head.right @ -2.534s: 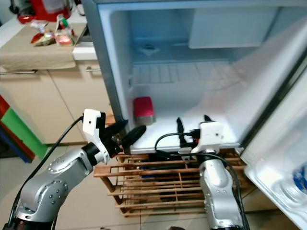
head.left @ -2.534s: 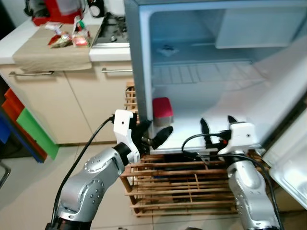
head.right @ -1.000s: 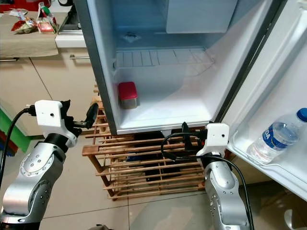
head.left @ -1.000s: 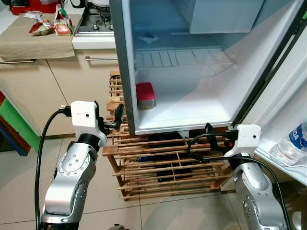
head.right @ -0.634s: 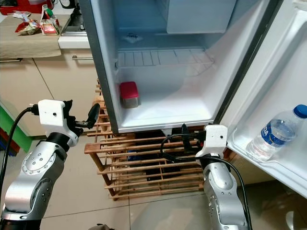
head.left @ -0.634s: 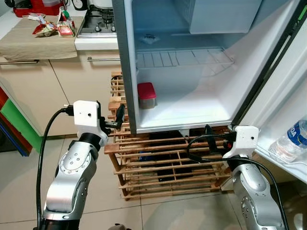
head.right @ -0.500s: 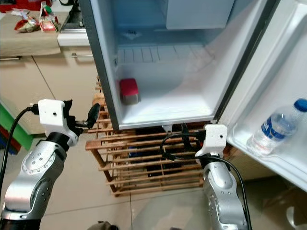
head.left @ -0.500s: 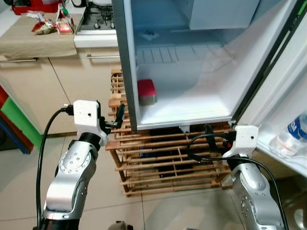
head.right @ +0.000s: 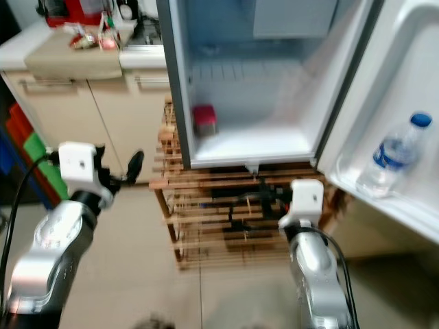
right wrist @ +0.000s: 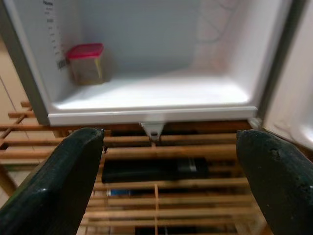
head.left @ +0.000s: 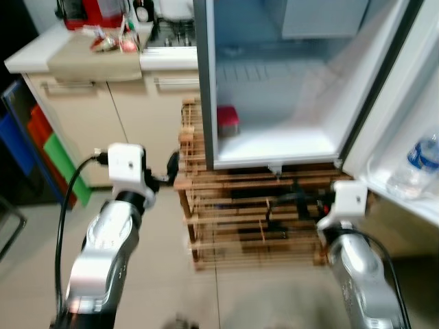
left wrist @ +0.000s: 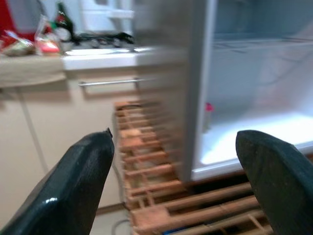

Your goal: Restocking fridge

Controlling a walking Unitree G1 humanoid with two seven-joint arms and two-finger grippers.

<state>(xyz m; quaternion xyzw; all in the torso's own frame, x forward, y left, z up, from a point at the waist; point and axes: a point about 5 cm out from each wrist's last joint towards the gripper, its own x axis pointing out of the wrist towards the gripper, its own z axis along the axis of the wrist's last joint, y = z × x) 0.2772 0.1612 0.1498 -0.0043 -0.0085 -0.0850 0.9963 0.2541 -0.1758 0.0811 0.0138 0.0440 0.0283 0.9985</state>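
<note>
White fridge (head.right: pixel 288 147) stands open for restocking; my left gripper (left wrist: pixel 171 161) and right gripper (right wrist: pixel 166 161), both spread wide and empty, face its red-lidded container (right wrist: pixel 85 62).

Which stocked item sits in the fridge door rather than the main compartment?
The water bottle, blue-capped, standing in the open door's shelf; the red-lidded container sits on the compartment floor.

fridge (head.right: pixel 180 82): door open | red-lidded container (head.right: pixel 204 120): upright, floor's left
</note>
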